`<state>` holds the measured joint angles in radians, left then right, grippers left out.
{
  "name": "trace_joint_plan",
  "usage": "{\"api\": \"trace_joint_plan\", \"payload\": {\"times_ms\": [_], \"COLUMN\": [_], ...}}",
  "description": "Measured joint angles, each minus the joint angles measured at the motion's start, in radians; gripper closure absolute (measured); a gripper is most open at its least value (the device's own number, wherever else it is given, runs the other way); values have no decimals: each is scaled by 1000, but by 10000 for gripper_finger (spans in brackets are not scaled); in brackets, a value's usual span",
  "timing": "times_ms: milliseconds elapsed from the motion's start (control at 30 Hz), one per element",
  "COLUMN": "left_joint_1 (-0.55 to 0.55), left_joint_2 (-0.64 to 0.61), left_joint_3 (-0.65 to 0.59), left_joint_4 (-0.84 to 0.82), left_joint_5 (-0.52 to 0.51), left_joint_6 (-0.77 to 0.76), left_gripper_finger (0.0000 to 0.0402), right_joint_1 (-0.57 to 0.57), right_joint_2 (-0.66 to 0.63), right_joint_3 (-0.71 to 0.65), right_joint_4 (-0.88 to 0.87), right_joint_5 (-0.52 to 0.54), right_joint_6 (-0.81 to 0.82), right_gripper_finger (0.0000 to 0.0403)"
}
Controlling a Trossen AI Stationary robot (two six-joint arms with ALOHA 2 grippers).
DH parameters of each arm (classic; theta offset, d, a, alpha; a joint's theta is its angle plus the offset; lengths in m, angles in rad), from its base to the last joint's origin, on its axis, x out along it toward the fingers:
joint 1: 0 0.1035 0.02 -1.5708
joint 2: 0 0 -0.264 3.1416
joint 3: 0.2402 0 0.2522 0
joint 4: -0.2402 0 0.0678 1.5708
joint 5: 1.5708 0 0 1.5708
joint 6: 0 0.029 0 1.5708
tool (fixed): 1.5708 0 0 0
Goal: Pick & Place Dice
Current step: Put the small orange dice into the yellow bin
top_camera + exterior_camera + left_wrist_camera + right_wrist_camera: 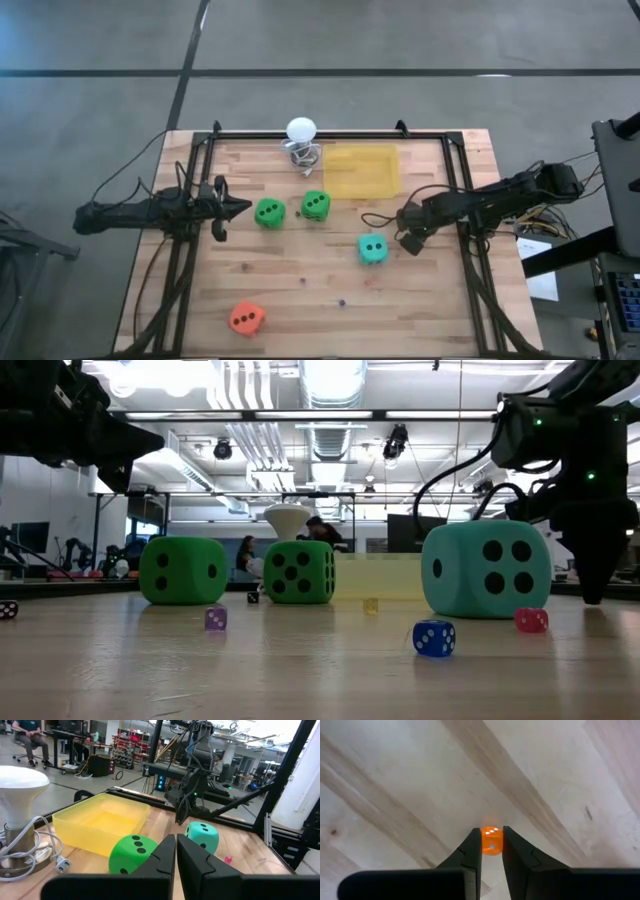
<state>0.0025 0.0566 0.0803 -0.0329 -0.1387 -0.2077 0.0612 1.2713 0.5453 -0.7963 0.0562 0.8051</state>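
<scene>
A white bulb [301,128] on a stand with a coiled grey cord [304,155] sits at twelve o'clock on the wooden surface [300,300]; just beside it toward three o'clock lies a shallow yellow tray [362,170]; people [30,735] sit in the room beyond.

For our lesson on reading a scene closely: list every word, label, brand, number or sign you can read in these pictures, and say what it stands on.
There is no readable text in any view.
The dice carry only pips, no numerals: teal die, green dice, small orange die.
Anything printed in the room behind is too blurred to read.
</scene>
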Motion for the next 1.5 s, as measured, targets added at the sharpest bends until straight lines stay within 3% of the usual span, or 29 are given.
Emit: {"api": "trace_joint_plan", "payload": {"times_ms": [233,433,667,800,1000,1233,1500], "left_joint_1": [0,0,0,0,0,0,0], "left_joint_2": [0,0,36,101,265,483,599], "left_joint_3": [0,0,16,65,170,271,311], "left_joint_4": [0,0,-2,-1,-41,-73,-68], "left_joint_5": [0,-18,-27,-32,-52,-53,-73], "left_joint_6": [-7,-70,-89,-84,-53,-19,2], "left_gripper_finger": [378,378,378,378,378,378,378], "right_joint_1": [0,0,-21,-88,-287,-508,-653], "right_joint_2": [-14,-116,-290,-313,-211,-36,164], "right_joint_3": [0,16,121,205,308,411,511], "right_joint_4": [-12,-26,-64,-61,-54,-2,23], "right_joint_5": [-12,-12,123,186,177,78,-34], "right_joint_6": [5,20,-8,-109,-328,-560,-708], "right_gripper_finger": [362,362,362,362,362,362,362]}}
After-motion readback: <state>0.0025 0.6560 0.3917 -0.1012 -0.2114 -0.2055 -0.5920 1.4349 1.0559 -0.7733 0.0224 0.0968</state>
